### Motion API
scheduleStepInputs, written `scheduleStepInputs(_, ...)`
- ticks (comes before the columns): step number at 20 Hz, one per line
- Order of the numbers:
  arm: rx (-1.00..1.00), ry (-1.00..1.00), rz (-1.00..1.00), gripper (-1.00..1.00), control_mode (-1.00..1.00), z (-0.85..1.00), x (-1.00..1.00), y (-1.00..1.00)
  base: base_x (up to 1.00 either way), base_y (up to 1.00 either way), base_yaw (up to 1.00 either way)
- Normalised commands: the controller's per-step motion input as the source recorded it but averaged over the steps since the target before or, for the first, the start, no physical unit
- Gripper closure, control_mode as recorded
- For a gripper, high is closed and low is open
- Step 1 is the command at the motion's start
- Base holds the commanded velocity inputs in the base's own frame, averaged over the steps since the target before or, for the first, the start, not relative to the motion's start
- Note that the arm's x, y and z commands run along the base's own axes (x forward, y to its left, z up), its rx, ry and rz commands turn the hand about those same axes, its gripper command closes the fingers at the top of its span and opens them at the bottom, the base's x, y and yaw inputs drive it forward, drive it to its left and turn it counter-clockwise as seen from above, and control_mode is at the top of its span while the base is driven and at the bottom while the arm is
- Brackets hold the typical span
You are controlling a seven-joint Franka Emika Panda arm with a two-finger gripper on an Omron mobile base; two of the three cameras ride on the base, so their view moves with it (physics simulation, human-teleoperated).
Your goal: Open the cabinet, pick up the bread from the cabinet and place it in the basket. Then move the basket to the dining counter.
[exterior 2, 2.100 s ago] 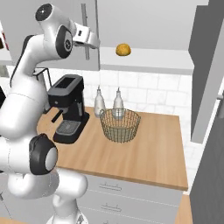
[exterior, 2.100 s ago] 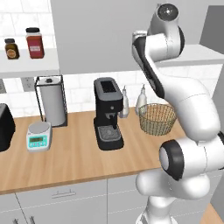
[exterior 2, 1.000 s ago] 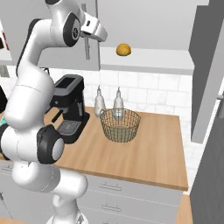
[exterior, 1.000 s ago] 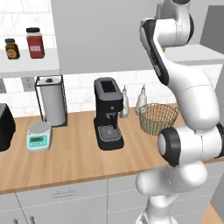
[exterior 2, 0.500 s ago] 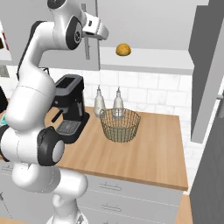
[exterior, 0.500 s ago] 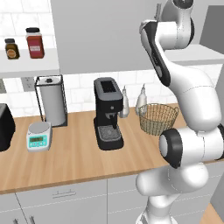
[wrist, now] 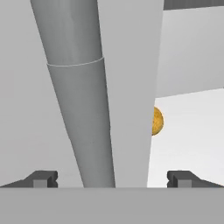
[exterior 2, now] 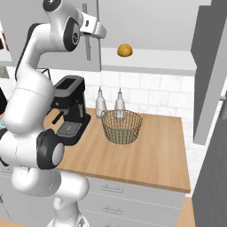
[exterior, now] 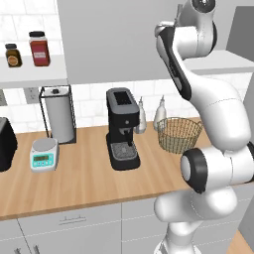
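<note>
The bread point(exterior 2: 125, 50), a small yellow-orange lump, lies on the white shelf of the cabinet point(exterior 2: 146, 20), whose right door point(exterior 2: 206, 71) stands swung open. In the hand view the bread point(wrist: 157, 121) peeks out from behind the edge of the left door point(wrist: 131, 78). My gripper point(exterior 2: 98, 32) is raised in front of that left door, open, with its silver bar handle point(wrist: 81, 109) between the fingertips point(wrist: 41, 178) and untouched. The wire basket point(exterior 2: 121, 127) stands empty on the wood counter below, also seen as the basket point(exterior: 179, 134). The dining counter is out of view.
A black coffee machine point(exterior 2: 71, 106) and two small bottles point(exterior 2: 109, 105) stand just left of and behind the basket. Further left are a paper towel holder point(exterior: 58, 114), a kitchen scale point(exterior: 43, 154) and two jars point(exterior: 38, 48) on a shelf. A tall grey unit point(exterior 2: 215, 177) bounds the right.
The arm has stayed raised at the cabinet door, and the hand has crept closer to the bar handle. The jaws stayed open.
</note>
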Motion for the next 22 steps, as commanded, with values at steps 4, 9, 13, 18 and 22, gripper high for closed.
scheduleStepInputs(4, 0.0, -0.02, 0.0, -1.0, -1.0, 0.0, 0.06, 0.0, 0.0, 0.0, 0.0)
scheduleStepInputs(9, 0.0, 0.0, 0.01, -1.0, -1.0, 0.0, 0.33, 0.16, 0.0, 0.0, 0.0)
scheduleStepInputs(13, 0.0, 0.0, 0.05, -1.0, -1.0, 0.0, 0.42, 0.09, 0.0, 0.0, 0.0)
scheduleStepInputs(18, 0.0, 0.0, 0.05, 1.0, -1.0, 0.0, 0.39, 0.13, 0.0, 0.0, 0.0)
scheduleStepInputs(22, 0.0, -0.02, 0.04, 1.0, -1.0, 0.0, 0.3, 0.04, 0.0, 0.0, 0.0)
